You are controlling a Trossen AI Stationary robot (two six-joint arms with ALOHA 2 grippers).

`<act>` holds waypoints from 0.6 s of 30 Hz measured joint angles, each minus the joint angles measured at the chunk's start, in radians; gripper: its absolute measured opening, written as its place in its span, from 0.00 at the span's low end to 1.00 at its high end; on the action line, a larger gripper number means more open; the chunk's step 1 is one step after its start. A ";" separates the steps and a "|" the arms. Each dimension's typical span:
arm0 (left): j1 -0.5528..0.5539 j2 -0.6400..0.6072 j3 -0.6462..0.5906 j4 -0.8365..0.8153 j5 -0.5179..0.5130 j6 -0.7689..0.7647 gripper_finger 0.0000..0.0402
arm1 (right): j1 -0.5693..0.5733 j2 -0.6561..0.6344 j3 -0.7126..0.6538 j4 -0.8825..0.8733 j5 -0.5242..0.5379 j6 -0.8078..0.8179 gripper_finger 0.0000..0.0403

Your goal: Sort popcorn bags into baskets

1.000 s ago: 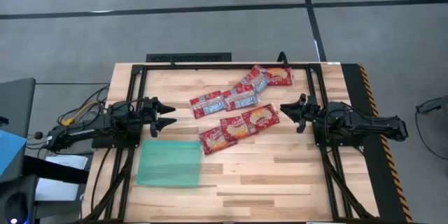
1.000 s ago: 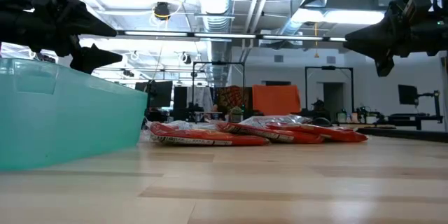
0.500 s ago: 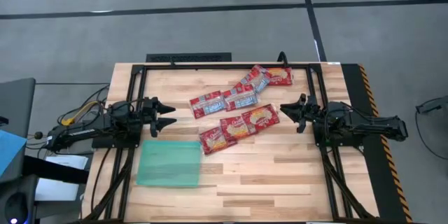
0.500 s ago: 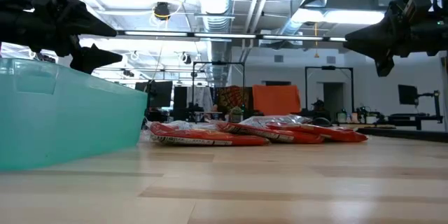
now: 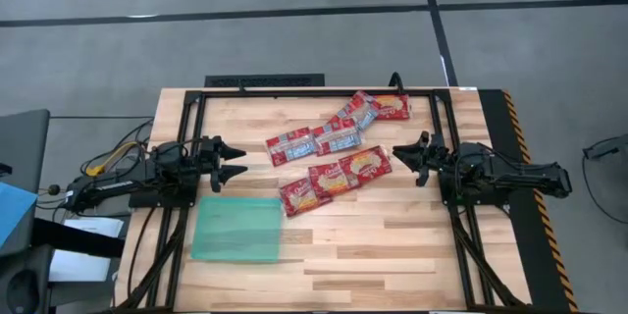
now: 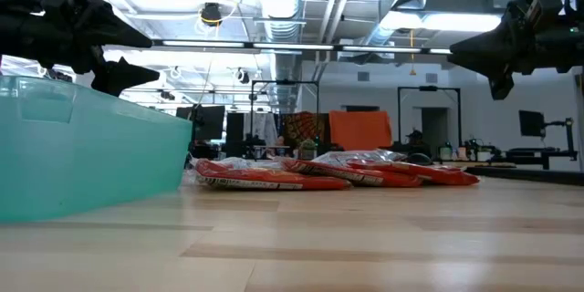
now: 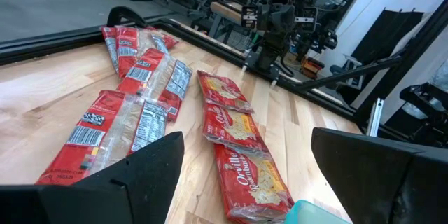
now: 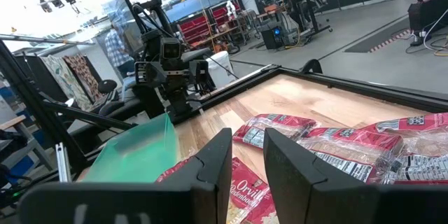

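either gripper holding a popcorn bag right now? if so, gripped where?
Nothing is held. The left gripper is open above the table beside the teal tray; the right gripper hangs narrowly parted and empty beside the popcorn bags, which all lie on the table.

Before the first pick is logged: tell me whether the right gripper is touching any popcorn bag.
Apart. In the high view the right gripper stops short of the nearest popcorn bag, bare wood showing between them; the low view shows it hanging well above the bags.

The teal basket (image 6: 87, 151) is cut off at the low view's left edge.
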 joint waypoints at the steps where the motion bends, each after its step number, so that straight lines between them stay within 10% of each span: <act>1: 0.000 0.000 0.000 0.000 0.000 0.000 0.76 | 0.000 0.000 0.000 0.000 0.000 0.000 0.27; 18: 0.000 0.000 0.000 -0.001 -0.018 -0.170 0.76 | -0.032 0.000 0.000 0.000 0.029 -0.421 0.27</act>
